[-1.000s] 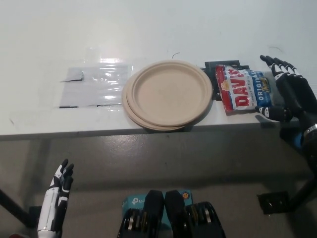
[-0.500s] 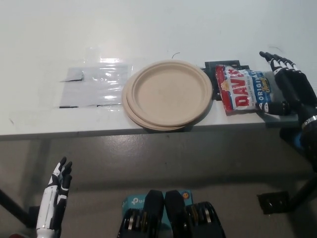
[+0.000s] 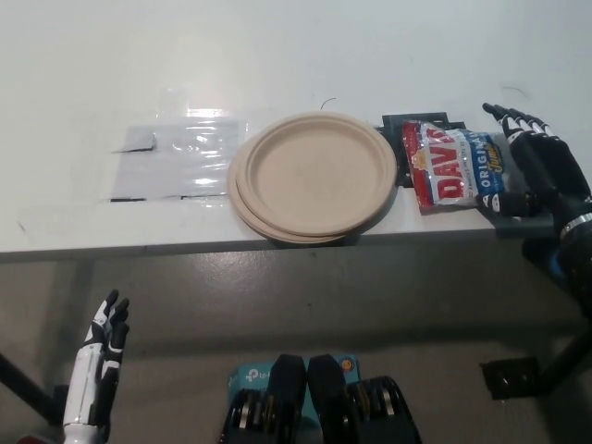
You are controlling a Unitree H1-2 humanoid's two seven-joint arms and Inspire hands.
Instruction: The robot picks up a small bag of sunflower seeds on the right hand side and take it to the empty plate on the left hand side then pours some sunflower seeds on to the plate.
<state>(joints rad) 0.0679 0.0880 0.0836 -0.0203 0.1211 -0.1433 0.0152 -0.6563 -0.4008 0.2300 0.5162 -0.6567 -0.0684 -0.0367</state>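
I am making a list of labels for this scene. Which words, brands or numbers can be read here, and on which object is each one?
"DAV": large red letters on the sunflower seed bag's white band; the rest of the word is cut off at the crease.
"ORIGINAL": smaller white word on the same bag's blue band, its end lost at the creased upper edge.
The blue box on the floor has a white logo, too blurred to read.

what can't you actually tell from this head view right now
- Right edge of the seed bag: hidden behind the black right hand; contact cannot be confirmed.
- Whether the bag is open: top end not readable.
- Black block under the bag: mostly covered by it.
- Lower plate in the stack: only a sliver of rim shows.
- Left hand, low by the floor: wrist cut off by the bottom edge.
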